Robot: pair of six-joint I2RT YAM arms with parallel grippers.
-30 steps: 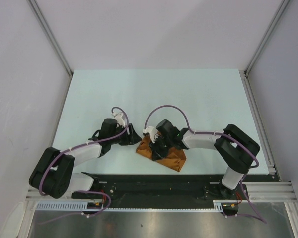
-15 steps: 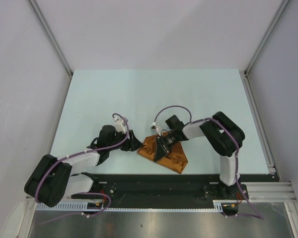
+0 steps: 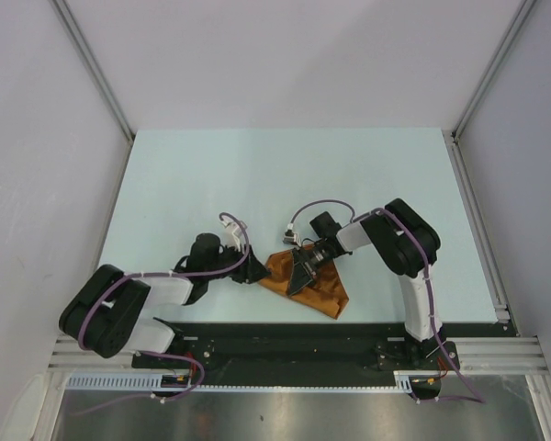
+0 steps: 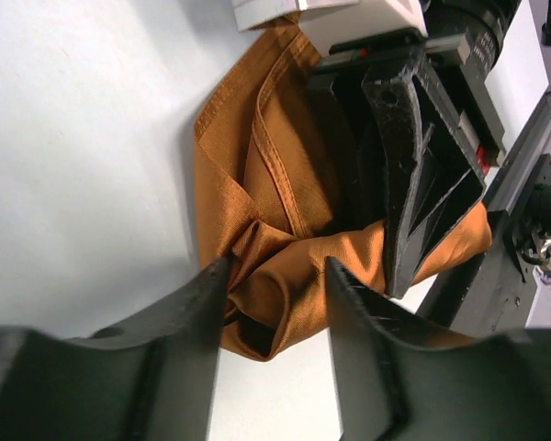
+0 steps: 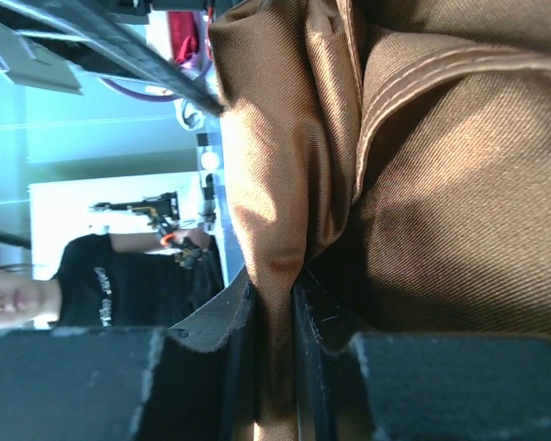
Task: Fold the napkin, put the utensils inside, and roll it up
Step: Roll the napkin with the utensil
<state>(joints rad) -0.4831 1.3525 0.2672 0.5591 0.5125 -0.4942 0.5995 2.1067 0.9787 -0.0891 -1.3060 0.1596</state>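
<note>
Working the napkin [image 3: 320,287] from here, I read it as light, limp and a little slick: a shiny rust-orange weave that slumps into folds rather than holding a crease. It lies bunched on the bench [image 3: 257,175] near the front edge, between the two arms. My right end effector [image 5: 274,308] is clenched on a thin pleat of the cloth, the fabric squeezed flat between its fingers. My left end effector [image 4: 274,276] is released, its jaws standing apart and straddling a puckered lump at the cloth's left end, with the fabric touching the inner face of one finger. I'd judge the hemmed edge [image 4: 277,175] the better hold, since its stitched double layer should slip less than a single smooth layer. A pinch on a lump risks dragging several layers at once. I can't see the utensils in any view; they may be under the cloth.
</note>
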